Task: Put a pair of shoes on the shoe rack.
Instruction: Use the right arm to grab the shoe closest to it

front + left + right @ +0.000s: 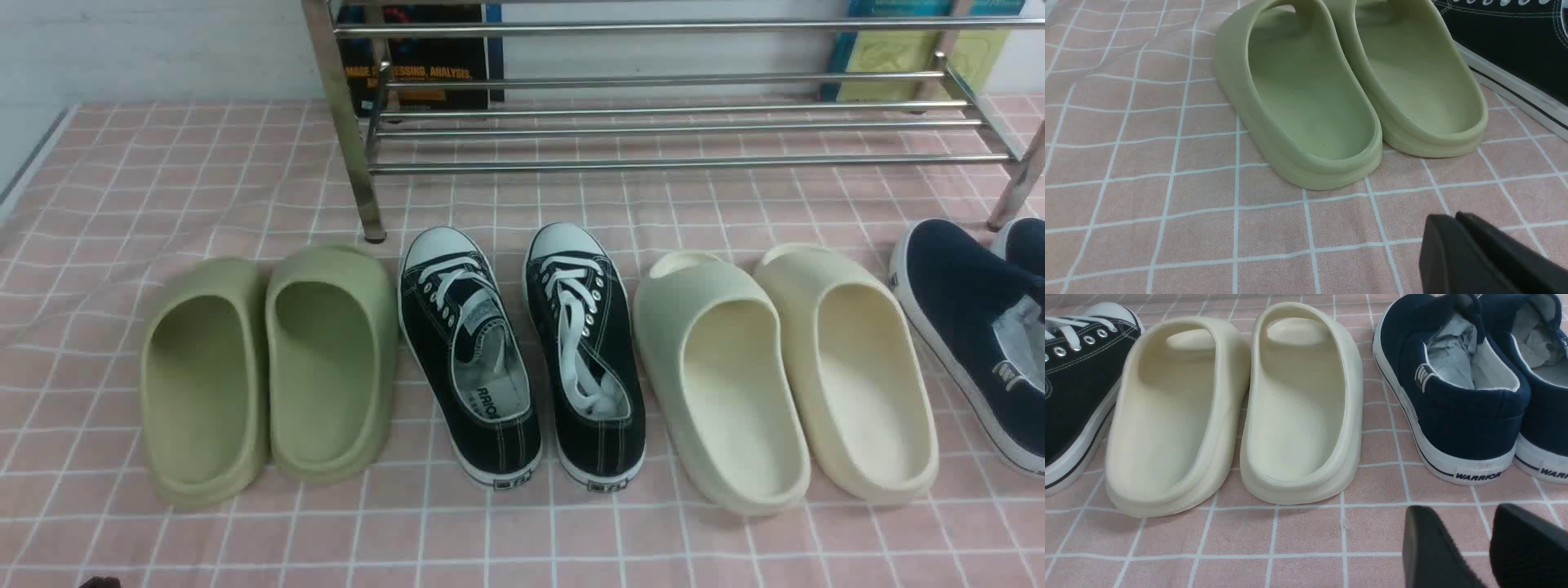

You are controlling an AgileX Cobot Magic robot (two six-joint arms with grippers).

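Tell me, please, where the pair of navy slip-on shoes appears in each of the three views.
Front view: the pair of shoes lies at the far right edge, partly cut off by the frame.
Left wrist view: not in it.
Right wrist view: on the right, heels toward the camera, beside the cream slides.
Shared landmark: the black lace-up sneakers show in all three views.

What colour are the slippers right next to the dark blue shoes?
The slippers are cream, seen best in the right wrist view.
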